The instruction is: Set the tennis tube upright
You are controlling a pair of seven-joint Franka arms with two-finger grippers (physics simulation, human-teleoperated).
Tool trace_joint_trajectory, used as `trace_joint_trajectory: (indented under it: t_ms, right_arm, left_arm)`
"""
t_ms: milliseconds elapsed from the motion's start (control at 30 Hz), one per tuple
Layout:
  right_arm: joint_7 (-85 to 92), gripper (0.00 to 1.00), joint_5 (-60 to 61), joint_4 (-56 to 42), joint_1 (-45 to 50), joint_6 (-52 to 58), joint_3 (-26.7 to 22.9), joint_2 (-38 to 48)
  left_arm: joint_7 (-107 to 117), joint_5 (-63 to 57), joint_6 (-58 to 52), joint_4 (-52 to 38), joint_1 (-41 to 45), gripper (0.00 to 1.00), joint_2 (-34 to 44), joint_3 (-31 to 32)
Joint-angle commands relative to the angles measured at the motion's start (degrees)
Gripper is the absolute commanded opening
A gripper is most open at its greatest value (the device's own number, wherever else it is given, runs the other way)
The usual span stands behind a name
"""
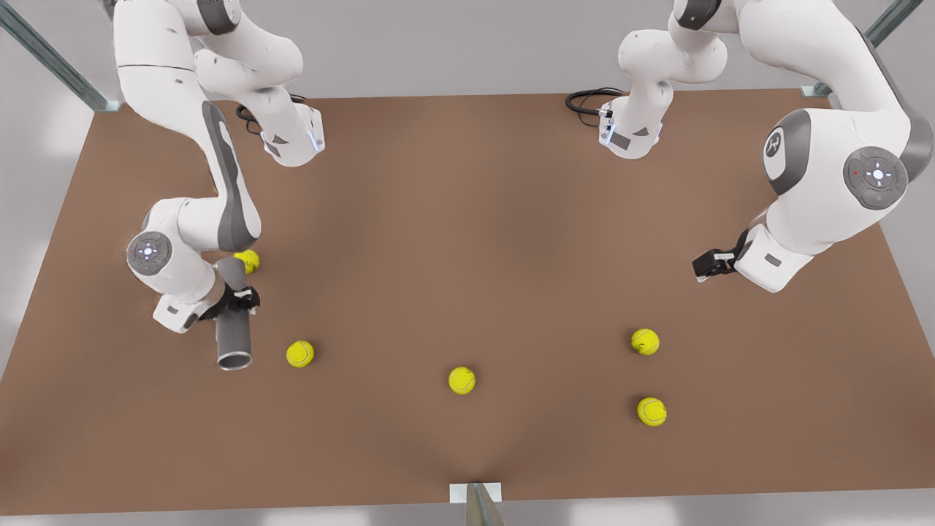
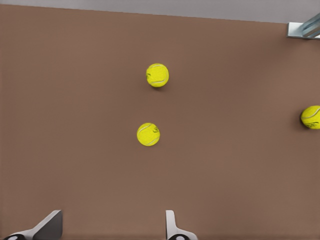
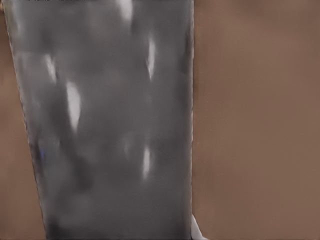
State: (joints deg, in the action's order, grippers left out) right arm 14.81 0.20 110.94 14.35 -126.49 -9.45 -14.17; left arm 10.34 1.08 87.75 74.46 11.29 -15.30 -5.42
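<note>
Front view: on a brown bench (image 1: 467, 219), the right arm bends low at about nine o'clock, its right end effector (image 1: 235, 298) clamped across the middle of the grey tennis tube (image 1: 234, 332). The tube lies lengthwise, its open mouth toward six o'clock. At three o'clock the left end effector (image 1: 707, 264) hangs above the bench, holding nothing.

Left wrist view: two finger tips (image 2: 172, 227) stand wide apart over bare bench, with tennis balls (image 2: 148, 134) well beyond.

Right wrist view: the tube's grey wall (image 3: 105, 125) looms close.
</note>
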Motion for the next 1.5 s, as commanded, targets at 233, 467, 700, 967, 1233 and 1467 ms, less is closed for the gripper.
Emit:
trace_joint_trajectory:
  t_ms: [233,467,700,967,1233,1467]
  right_arm:
    - [36.61,0.65,-14.94,-24.27,21.60,4.15,6.36,-14.57]
    - [37.40,0.65,-36.32,-24.45,23.62,-1.13,18.15,-19.22]
    - [18.52,0.65,-32.12,-24.36,23.71,-2.71,18.06,-25.02]
    - [6.20,0.65,-22.43,-25.16,24.50,-3.33,17.71,-30.47]
    - [6.38,0.66,-22.61,-27.62,26.44,-4.56,16.48,-34.17]
    - [6.29,1.00,-22.52,-27.53,26.52,-5.79,16.30,-33.73]
  left_arm:
    - [0.12,0.06,-0.03,-0.01,-0.13,1.00,-0.16,-0.12]
    - [0.03,0.15,-0.03,-0.01,-0.13,1.00,-0.25,-0.03]
    - [-0.23,0.24,0.06,-0.01,-0.13,1.00,-0.43,-0.03]
    - [-0.41,0.67,-0.03,-0.01,0.04,1.00,-0.60,0.23]
    - [-0.23,0.67,-0.03,-0.01,0.04,1.00,-0.69,0.32]
    - [-0.23,0.67,-0.03,-0.01,0.04,1.00,-0.69,0.32]
